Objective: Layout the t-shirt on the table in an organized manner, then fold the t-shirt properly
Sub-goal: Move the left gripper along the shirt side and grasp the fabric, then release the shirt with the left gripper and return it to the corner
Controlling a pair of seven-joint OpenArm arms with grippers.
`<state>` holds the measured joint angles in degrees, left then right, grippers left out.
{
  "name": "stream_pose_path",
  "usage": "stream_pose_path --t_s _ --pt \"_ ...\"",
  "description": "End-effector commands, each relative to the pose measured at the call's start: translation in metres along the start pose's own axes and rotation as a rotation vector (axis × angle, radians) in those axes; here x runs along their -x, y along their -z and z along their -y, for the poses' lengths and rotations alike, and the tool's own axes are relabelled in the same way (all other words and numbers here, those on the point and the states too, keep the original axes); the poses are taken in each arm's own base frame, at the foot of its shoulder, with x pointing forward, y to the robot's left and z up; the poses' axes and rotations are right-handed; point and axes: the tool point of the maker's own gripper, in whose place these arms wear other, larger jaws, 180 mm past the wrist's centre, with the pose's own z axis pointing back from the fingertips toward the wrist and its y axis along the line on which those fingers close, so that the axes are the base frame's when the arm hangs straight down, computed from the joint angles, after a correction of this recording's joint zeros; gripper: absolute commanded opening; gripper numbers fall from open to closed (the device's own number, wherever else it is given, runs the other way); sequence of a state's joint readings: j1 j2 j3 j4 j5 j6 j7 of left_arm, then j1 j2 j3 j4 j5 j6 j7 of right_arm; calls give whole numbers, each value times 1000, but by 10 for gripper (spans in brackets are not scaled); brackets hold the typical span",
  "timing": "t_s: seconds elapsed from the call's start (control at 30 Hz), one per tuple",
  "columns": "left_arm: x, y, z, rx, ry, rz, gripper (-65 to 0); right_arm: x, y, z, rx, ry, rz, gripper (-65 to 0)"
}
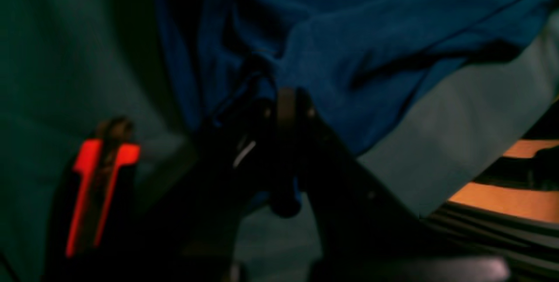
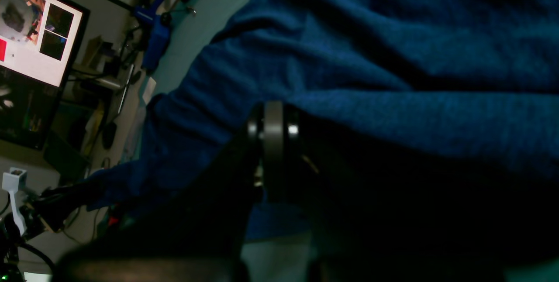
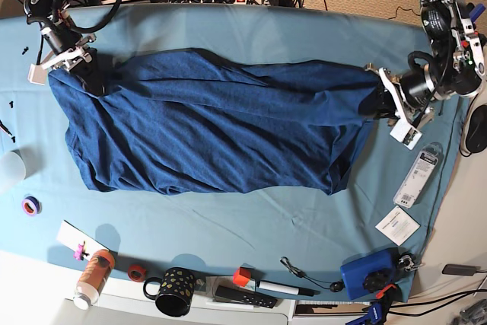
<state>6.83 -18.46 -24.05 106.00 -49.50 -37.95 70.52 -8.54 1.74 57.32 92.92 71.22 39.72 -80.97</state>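
Observation:
The dark navy t-shirt (image 3: 213, 131) lies stretched sideways across the teal table (image 3: 251, 36), wrinkled, its lower edge bunched. My left gripper (image 3: 378, 102) is at the shirt's right end in the base view, shut on a pulled-out corner of fabric. My right gripper (image 3: 91, 78) is shut on the shirt's upper left corner. In the left wrist view the fingertips (image 1: 286, 98) are pressed together into the t-shirt (image 1: 349, 55) above the table (image 1: 458, 129). In the right wrist view the right gripper (image 2: 275, 116) is closed, with the t-shirt (image 2: 393, 55) draped over it.
Along the front edge stand a bottle (image 3: 93, 275), a black mug (image 3: 173, 291), a red cube (image 3: 242, 276) and a blue box (image 3: 367, 275). A tape roll (image 3: 30, 205) and a white cup (image 3: 7, 169) sit at the left. A white device (image 3: 420, 176) and a card (image 3: 396, 225) lie at the right.

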Motion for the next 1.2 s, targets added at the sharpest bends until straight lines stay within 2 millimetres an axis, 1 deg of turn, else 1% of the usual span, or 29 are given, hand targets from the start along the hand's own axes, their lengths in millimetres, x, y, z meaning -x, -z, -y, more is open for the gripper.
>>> stream_pose_path --t_s 0.0,0.1,0.17,0.27,0.47,0.5,0.57,0.6,0.63,0.67,0.87,0.93,1.07,1.17 --pt "-9 -5 -3 -13 23 15 -650 -13 -1 -3 -2 -35 30 -650" --pt "0 -5 -13 -68 1 -34 -650 -8 -1 3 31 -42 3 -650" --pt "3 -5 -18 -94 10 -49 -650 -6 -1 7 49 -46 -11 -650" --pt "0 -6 -21 -110 17 -30 -650 -7 -1 7 48 -46 -9 -650" --pt "-9 -6 -21 -109 20 18 -650 -6 1 6 46 -49 -15 -650" --pt "-9 -6 -21 -109 20 18 -616 -6 2 5 42 -51 -18 -611" --pt "-9 -6 -20 -109 20 18 -454 -4 4 2 34 -53 -27 -447" --pt "-9 -6 -21 -109 20 19 -393 -3 5 1 30 -54 -30 -394" --pt "-9 -6 -20 -109 20 18 -358 -3 6 1 26 -55 -31 -379" --pt "-9 -6 -21 -109 20 17 -348 -3 7 0 24 -55 -32 -379" --pt "-1 -6 -21 -117 17 -4 -349 -11 6 -8 -20 -45 9 -379" --pt "0 -6 -24 -134 23 -13 -349 -19 1 -12 -47 -31 57 -379" --pt "-5 -9 -33 -175 46 6 -348 -45 -21 -15 -92 -1 204 -379" --pt "-12 -20 -51 -244 22 32 -348 -54 -40 -4 -50 11 269 -379"
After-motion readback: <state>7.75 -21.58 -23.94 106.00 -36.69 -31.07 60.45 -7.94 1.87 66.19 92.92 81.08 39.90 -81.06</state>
